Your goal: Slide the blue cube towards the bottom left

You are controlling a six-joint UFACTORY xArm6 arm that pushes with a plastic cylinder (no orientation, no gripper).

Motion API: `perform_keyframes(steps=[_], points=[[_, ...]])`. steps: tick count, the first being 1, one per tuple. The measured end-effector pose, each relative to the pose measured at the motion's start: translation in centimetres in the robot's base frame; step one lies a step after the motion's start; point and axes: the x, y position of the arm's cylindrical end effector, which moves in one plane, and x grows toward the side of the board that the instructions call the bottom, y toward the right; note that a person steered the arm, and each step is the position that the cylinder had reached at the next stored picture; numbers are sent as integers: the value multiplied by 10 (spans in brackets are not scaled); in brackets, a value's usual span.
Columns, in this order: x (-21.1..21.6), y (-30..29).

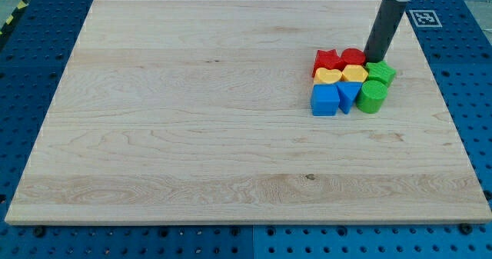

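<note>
Fingers are absent on this arm, so no open or closed state applies; my tip [376,59] sits at the cluster's top right by the green blocks, and should circle to the blue cube [324,100], at the cluster's bottom left, pushing it clear along the bench [192,136].
</note>
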Motion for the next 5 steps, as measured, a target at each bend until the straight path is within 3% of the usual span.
perform_keyframes(steps=[2,5], points=[[0,20],[52,52]])
